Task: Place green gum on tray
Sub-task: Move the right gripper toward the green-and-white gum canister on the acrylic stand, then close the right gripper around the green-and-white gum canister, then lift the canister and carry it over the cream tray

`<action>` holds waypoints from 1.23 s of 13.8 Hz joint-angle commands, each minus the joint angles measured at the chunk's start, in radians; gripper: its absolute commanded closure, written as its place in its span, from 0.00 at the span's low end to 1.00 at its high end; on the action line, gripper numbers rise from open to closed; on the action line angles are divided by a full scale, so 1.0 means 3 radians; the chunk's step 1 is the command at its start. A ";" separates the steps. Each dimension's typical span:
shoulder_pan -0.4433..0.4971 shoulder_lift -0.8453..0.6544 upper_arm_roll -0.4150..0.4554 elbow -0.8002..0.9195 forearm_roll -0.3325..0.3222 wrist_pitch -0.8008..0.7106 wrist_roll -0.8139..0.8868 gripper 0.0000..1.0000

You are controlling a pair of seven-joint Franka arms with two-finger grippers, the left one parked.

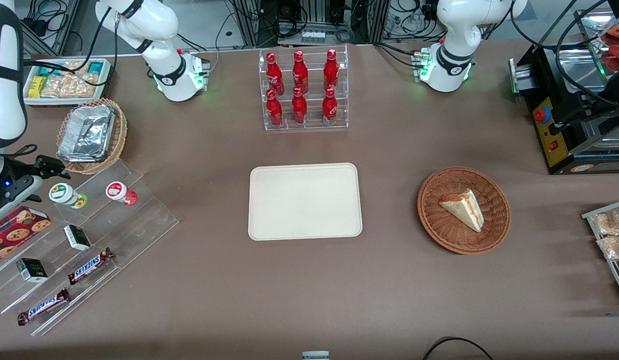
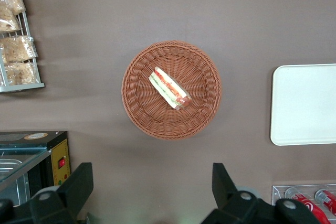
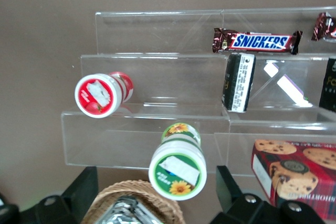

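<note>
Task is barely underway, judging by layout: green gum (image 1: 64, 194) is still sitting on the upper step of the clear acrylic stepped display (image 1: 84, 240), toward the working arm's end of the table, and the tray (image 1: 304, 201) at mid-table is lying bare, well apart from it. Grasp, lift, carry and set-down all look left to do.

Gripper (image 1: 37, 167) is hovering just beside the gum, close to the wicker basket w/ foil container (image 1: 89, 134); in the right wrist view both fingers (image 3: 84, 192) are standing spread, nothing between them, the gum canister (image 3: 177, 167) sitting in line w/ the gap but not touched.

Materials: gum is a small hard plastic cylinder, glossy, white-rimmed green lid, flower-print label; round so it may roll if tipped. Red-lidded canister (image 1: 120, 192) is standing beside it on the same step, same shape. Tray is a flat cream rectangle, rounded corners, low rim, matte. Display is transparent and reflective. Snickers bars (image 1: 89, 266) in crinkly wrappers and small dark boxes (image 1: 77, 237) are lying on lower steps. Tabletop is brown, cloth-like.
</note>
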 commanded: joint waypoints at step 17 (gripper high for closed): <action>-0.0114 0.0009 0.0014 -0.0477 0.0013 0.0715 -0.0275 1.00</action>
